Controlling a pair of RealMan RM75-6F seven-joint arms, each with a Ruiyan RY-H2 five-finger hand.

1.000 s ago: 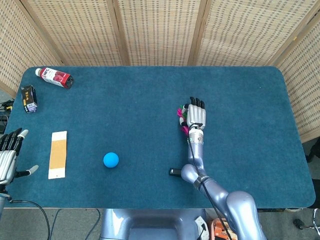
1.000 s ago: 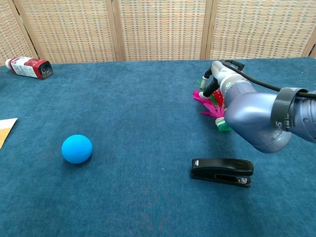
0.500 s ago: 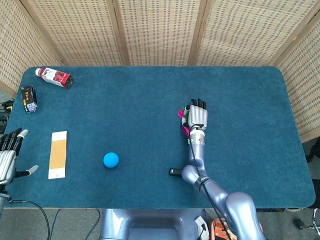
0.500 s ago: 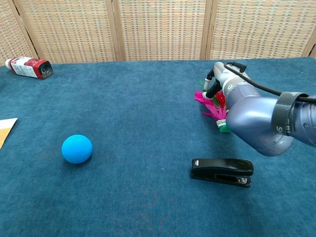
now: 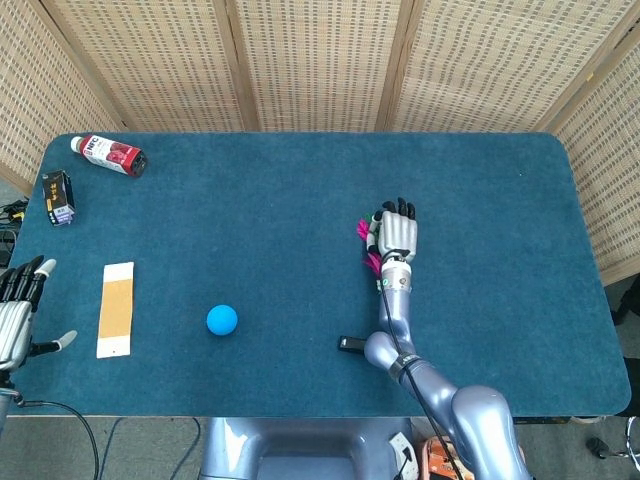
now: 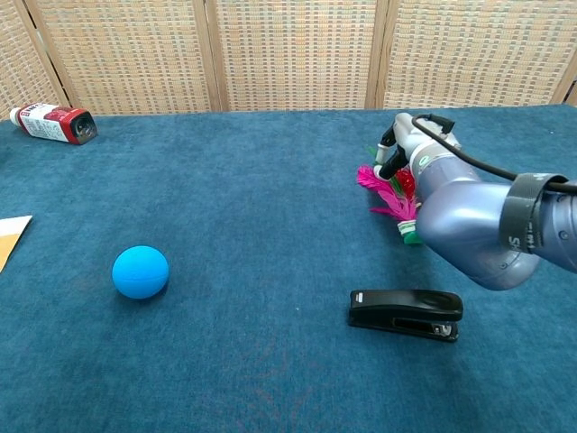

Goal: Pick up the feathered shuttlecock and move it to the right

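Observation:
The feathered shuttlecock (image 5: 364, 231) has pink, red and green feathers (image 6: 382, 186) and lies right of the table's middle. My right hand (image 5: 397, 236) covers it from above, so only the feathers poke out on the hand's left side. In the chest view the fingers (image 6: 389, 159) curl down onto the feathers, and the hand (image 6: 413, 144) seems to hold the shuttlecock low over the cloth. My left hand (image 5: 16, 312) hangs at the table's left edge with its fingers apart, holding nothing.
A black stapler (image 6: 406, 312) lies just in front of the right forearm. A blue ball (image 5: 222, 319) sits left of centre. A red bottle (image 5: 110, 155), a small black box (image 5: 58, 197) and a tan card (image 5: 117, 309) lie at the left.
My right hand has shifted slightly to the right, and the shuttlecock has shifted with it. The left hand has stayed still.

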